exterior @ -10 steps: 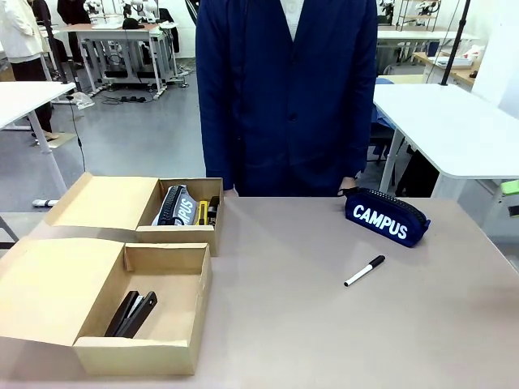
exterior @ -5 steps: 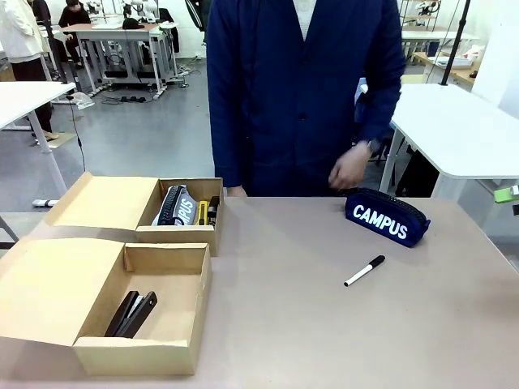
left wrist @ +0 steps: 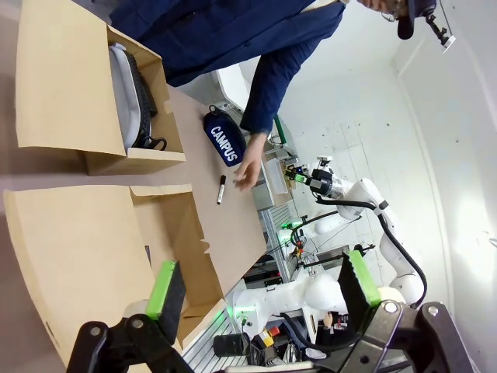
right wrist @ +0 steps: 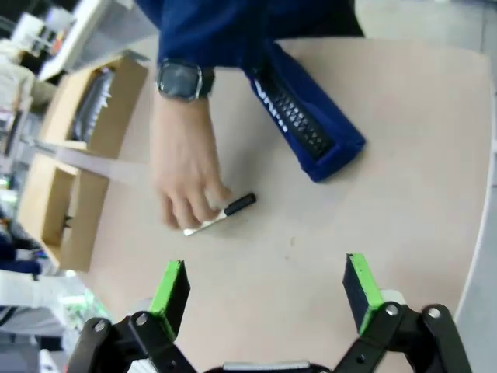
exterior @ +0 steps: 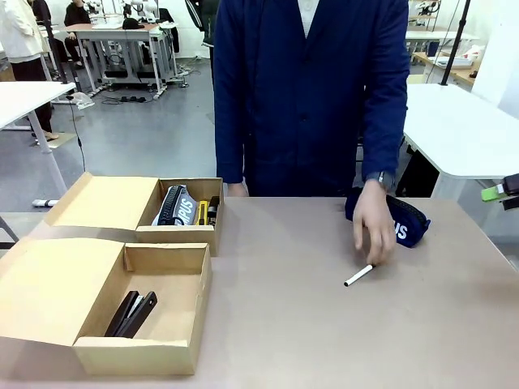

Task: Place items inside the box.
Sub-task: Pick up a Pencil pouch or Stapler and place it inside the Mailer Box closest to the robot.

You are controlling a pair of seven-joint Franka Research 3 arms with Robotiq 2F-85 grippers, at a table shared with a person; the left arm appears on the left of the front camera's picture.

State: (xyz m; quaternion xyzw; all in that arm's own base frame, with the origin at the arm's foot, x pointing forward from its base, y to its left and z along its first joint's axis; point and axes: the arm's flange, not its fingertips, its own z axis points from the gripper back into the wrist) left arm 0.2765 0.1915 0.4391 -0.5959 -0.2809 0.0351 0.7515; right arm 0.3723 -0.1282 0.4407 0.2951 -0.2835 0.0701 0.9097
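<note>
On the wide beige table (exterior: pixel 292 332), the near brown cardboard box (exterior: pixel 138 356) holds black staplers (exterior: pixel 131 314), the navy fabric pencil case (exterior: pixel 408 220) lies far right, a person's hand (exterior: pixel 375 227) touches the thin black-and-white marker (exterior: pixel 358 276), and the left gripper (left wrist: pixel 260 291) and right gripper (right wrist: pixel 264 287) stand spread wide, empty.

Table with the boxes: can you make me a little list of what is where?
Near box: near cardboard box, open, black staplers inside
Far box: far cardboard box, open, holding a grey zip pouch and a yellow utility knife
Marker: black-and-white marker lying on the tan table
Hand: person's hand, fingertips at the marker's end
Pencil case: navy fabric pencil case, partly behind the hand
Left gripper: open, empty
Right gripper: open, empty
</note>
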